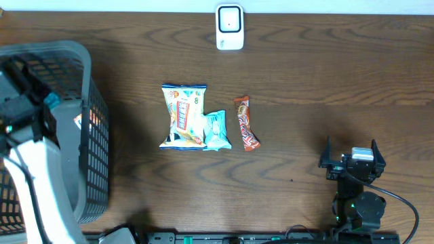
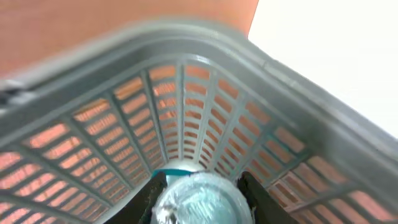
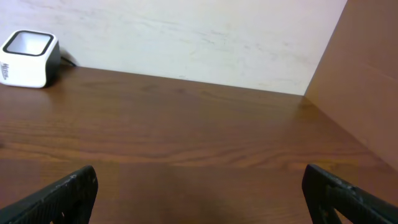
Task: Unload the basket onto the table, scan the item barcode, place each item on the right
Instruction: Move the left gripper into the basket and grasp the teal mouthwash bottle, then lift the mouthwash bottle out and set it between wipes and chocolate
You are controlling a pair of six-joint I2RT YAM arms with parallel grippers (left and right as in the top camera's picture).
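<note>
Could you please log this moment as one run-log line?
left gripper: shut on foil-topped cup in basket | right gripper: open, empty | scan: pending

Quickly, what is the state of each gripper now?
Left gripper: closed on a round foil-topped cup, in the basket.
Right gripper: open, holding nothing.

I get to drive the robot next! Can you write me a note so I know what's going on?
Left gripper: inside the basket, closed on a round foil-topped cup.
Right gripper: open, empty, at the near right of the table.
The scanner sits at the far edge; a snack bag, teal packet and candy bar lie in the middle.
Done: cup gripped. Left: lift it out, show its barcode to the scanner.
</note>
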